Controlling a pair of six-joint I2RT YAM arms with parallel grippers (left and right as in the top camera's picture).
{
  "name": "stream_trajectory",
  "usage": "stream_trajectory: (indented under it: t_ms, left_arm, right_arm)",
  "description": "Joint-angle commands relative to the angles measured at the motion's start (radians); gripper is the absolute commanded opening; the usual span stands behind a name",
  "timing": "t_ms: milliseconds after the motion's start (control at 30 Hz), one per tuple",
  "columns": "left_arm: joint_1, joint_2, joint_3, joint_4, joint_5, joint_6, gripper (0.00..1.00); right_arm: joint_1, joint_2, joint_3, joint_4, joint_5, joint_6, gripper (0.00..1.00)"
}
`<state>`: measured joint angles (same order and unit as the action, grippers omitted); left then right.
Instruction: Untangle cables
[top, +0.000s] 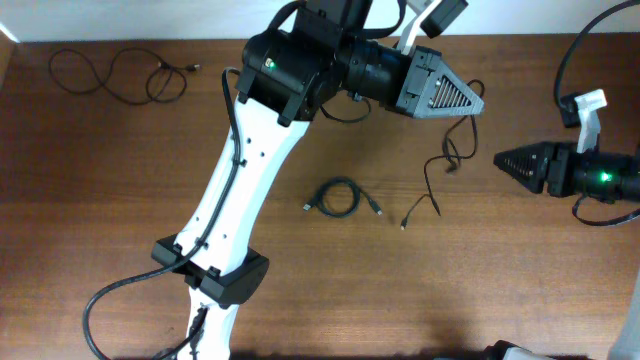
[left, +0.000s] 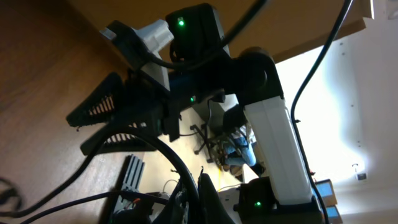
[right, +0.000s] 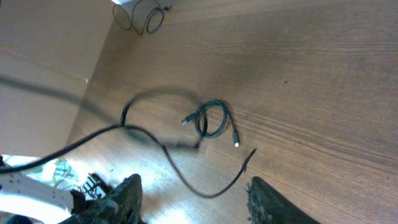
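Currently left end effector (top: 478, 100) clenched, apparently pinching the loose cable (top: 427, 182) to lift it clear; its plug end trails onto the counter (top: 500, 290). Right end effector (right: 194, 184) released, empty, facing the coiled cable (top: 338, 197) lying mid-counter, likely next to grip the loose cable.

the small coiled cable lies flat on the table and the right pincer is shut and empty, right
Not quite. The right pincer is open, not shut: the right wrist view shows it spread wide with nothing in it. The rest holds: the small coiled cable lies flat on the table and the pincer is empty.
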<state>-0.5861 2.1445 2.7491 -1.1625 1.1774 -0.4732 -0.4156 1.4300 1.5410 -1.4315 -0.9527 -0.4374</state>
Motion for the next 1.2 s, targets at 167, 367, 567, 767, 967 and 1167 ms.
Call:
stream_trajectory:
  t_ms: [167,367,567,767,967,1167]
  left_arm:
    - [0.006,-0.026,0.014,0.004,0.141,-0.001,0.0]
    - [0.0,-0.026,0.014,0.012,0.208,-0.001,0.0]
    - [-0.003,-0.026,0.014,0.037,0.215,-0.001,0.0]
    - [-0.003,-0.026,0.014,0.052,0.215,-0.001,0.0]
    - [-0.01,-0.026,0.014,0.055,0.218,-0.005,0.0]
    - [-0.01,-0.026,0.014,0.056,0.222,-0.005,0.0]
  right_arm:
    - [0.044,-0.016,0.003,0.0,-0.028,-0.026,0.69]
    - [0.069,-0.012,0.002,0.011,-0.023,-0.025,0.71]
    - [0.069,0.028,0.002,-0.01,0.034,0.053,0.72]
    - [0.074,0.07,0.002,-0.035,0.033,0.053,0.72]
    - [0.124,0.092,0.002,-0.009,0.033,0.053,0.72]
    - [0.135,0.118,0.002,-0.01,0.034,0.054,0.72]
